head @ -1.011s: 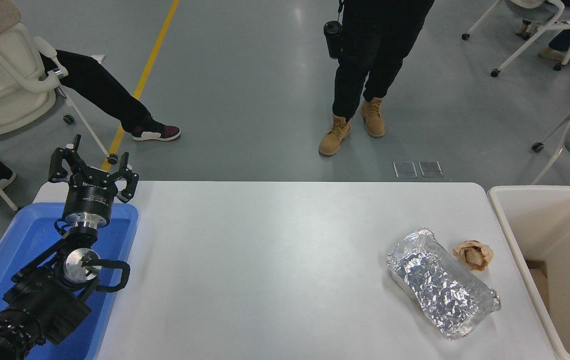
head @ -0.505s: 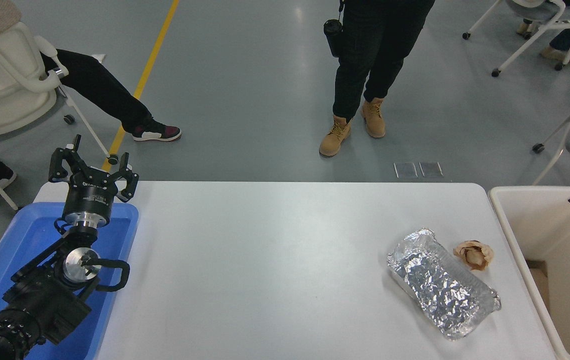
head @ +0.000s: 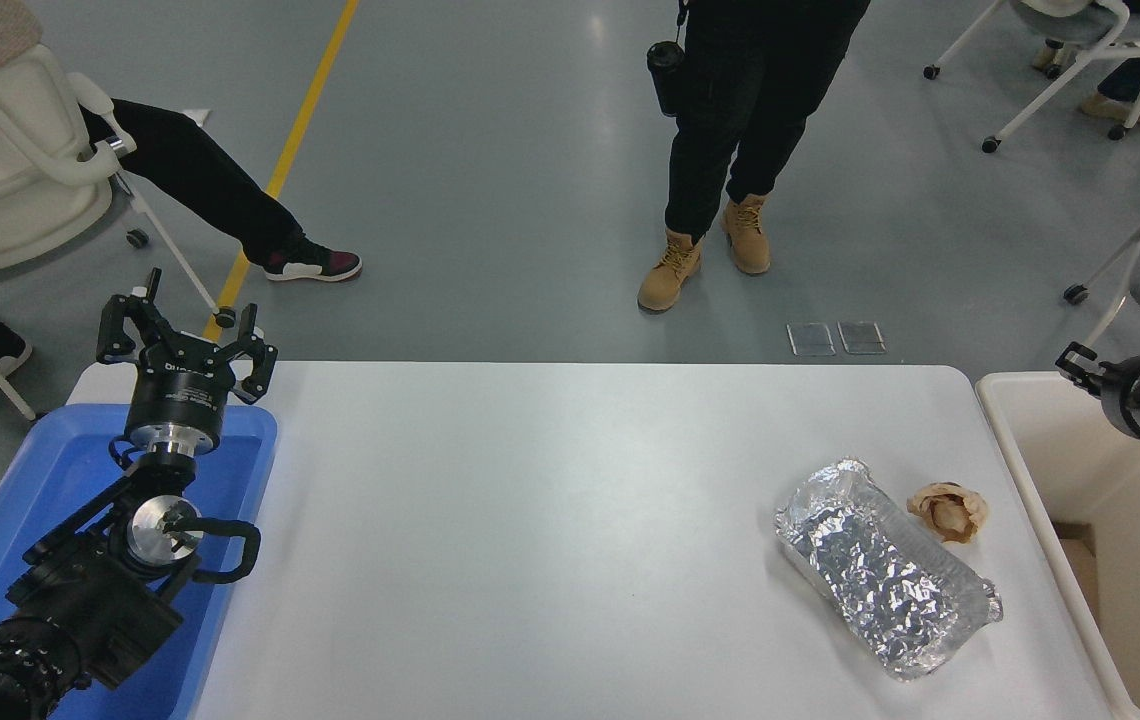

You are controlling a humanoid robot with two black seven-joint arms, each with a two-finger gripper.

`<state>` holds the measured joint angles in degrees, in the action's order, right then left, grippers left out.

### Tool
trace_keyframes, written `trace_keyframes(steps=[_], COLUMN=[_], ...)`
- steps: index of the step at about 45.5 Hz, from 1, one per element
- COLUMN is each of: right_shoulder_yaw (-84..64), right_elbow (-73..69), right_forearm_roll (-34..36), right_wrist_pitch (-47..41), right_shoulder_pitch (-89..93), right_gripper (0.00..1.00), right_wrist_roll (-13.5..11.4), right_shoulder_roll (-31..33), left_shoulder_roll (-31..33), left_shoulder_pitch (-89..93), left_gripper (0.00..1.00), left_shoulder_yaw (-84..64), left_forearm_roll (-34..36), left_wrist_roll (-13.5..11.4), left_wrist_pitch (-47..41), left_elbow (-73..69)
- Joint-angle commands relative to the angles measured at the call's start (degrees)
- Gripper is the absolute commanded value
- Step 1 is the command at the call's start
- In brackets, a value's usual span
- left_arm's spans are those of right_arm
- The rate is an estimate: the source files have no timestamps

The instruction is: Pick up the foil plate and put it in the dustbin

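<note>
The foil plate is a crinkled silver oblong tray lying slantwise on the white table at the right, with nothing touching it. The dustbin is a cream bin standing off the table's right end. My right gripper comes in from the right edge and hangs over the bin's far part, well apart from the plate, up and to its right. My left gripper is parked at the lower left over a blue tray, open and empty.
A small crumpled brown paper wad lies just right of the plate's far end. A blue tray sits at the table's left end. A person stands beyond the far edge; another sits at the upper left.
My right arm has come up from the lower right edge and now reaches over the bin's far part, further into view. The plate, the wad and the left arm have not moved.
</note>
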<state>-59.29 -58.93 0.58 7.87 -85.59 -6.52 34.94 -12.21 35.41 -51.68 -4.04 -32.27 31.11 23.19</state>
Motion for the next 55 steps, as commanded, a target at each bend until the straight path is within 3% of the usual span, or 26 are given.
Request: trace_keyframes(steps=[1, 22, 39, 55], right_shoulder_yaw=[-2.3, -11.6, -11.7, -10.2], right_elbow=[-10.9, -29.7, -31.9, -32.4], right_forearm_roll=[-0.1, 0.0, 1.2, 1.4], right_wrist_pitch=[-3.2, -19.3, -44.4, -52.9], right_shoulder_pitch=[-9.4, -33.5, -50.4, -59.0], right_gripper=[1.00, 1.00, 1.00, 1.00], right_wrist_roll=[-0.1, -0.2, -0.2, -0.2], right_shoulder_roll=[2.6, 2.3, 1.7, -0.9], left_shoulder_roll=[0.0, 0.0, 0.1, 0.0], left_shoulder_pitch=[0.0, 0.0, 0.0, -0.1], left_gripper=[0.99, 0.99, 0.99, 0.99], left_shoulder_yaw=[0.0, 0.0, 0.0, 0.0], left_forearm_roll=[0.0, 0.0, 0.0, 0.0], left_wrist_roll=[0.0, 0.0, 0.0, 0.0], left_wrist_pitch=[0.0, 0.0, 0.0, 0.0], left_elbow=[0.0, 0.0, -0.1, -0.1])
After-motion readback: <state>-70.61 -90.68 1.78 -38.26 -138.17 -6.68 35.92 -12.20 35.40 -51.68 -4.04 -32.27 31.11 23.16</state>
